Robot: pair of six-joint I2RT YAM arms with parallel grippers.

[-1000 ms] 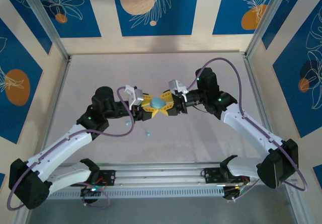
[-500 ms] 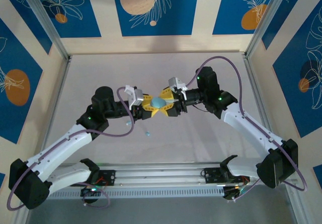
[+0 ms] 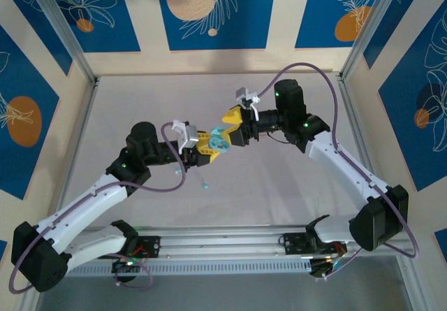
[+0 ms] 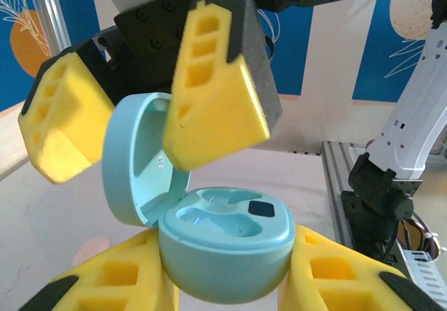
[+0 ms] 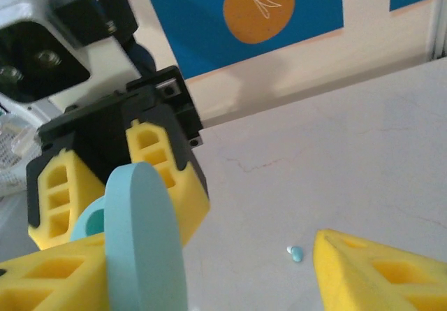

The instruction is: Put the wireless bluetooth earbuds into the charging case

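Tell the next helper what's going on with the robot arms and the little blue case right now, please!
The left gripper is shut on the open pale blue case.
The right gripper is open, fingers either side of the raised lid.
Two pale blue earbuds lie on the table; the case's wells look empty.
Done: case opened.
Left: pick up earbuds, seat them, close the lid.
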